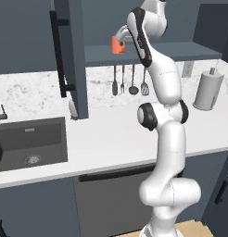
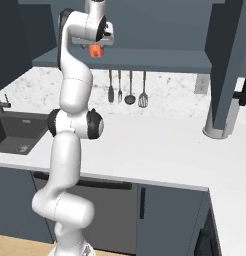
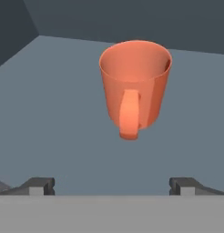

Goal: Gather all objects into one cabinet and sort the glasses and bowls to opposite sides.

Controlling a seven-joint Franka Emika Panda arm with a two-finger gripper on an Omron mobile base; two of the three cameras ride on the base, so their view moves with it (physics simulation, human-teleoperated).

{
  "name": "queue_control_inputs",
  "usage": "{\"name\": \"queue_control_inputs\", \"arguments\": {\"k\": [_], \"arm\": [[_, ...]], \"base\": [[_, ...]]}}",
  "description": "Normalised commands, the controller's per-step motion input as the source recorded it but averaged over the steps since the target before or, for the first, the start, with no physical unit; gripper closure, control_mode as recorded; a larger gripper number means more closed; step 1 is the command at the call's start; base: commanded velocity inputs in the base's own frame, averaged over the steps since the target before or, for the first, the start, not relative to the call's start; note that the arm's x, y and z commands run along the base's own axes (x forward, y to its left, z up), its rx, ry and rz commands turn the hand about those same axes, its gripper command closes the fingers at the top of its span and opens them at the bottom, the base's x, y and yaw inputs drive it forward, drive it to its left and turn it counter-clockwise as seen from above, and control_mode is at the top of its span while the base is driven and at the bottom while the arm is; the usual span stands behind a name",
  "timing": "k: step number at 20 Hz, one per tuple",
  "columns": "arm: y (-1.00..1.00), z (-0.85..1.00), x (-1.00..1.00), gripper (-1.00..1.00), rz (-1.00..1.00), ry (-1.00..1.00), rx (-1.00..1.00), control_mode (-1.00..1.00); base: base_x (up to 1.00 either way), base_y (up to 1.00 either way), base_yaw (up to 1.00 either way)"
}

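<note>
— Where is the orange mug (image 3: 134, 86) now?

— It stands upright on the cabinet shelf (image 1: 190, 51), just in front of the gripper (image 3: 112, 185), with its handle turned toward the fingers (image 3: 41, 185).

— Do the fingers hold it?

— No, they are spread wide and apart from it, one on each side of the line to the mug. I think the hand must go straight forward, so that the mug comes between them.

No readable text, labels, brands, numbers or signs anywhere; the orange mug (image 3: 134, 86) ahead of the claw is plain.
</note>
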Motion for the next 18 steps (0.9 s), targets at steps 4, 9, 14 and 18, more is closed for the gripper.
{"name": "queue_control_inputs", "arguments": {"k": [4, 9, 14, 18], "arm": [[0.03, -0.48, 0.13, -1.0, 0.0, -0.2, 0.0, -1.0], [0.19, -0.41, 0.21, -1.0, 0.0, -0.21, 0.0, -1.0], [0.33, -0.48, 0.02, -1.0, -0.01, -0.21, 0.0, -1.0], [0.23, -0.31, 0.31, -1.0, -0.03, -0.16, 0.0, -1.0]], "base": [[0.0, 0.0, 0.0], [0.0, 0.0, 0.0], [0.0, 0.0, 0.0], [0.0, 0.0, 0.0]]}}
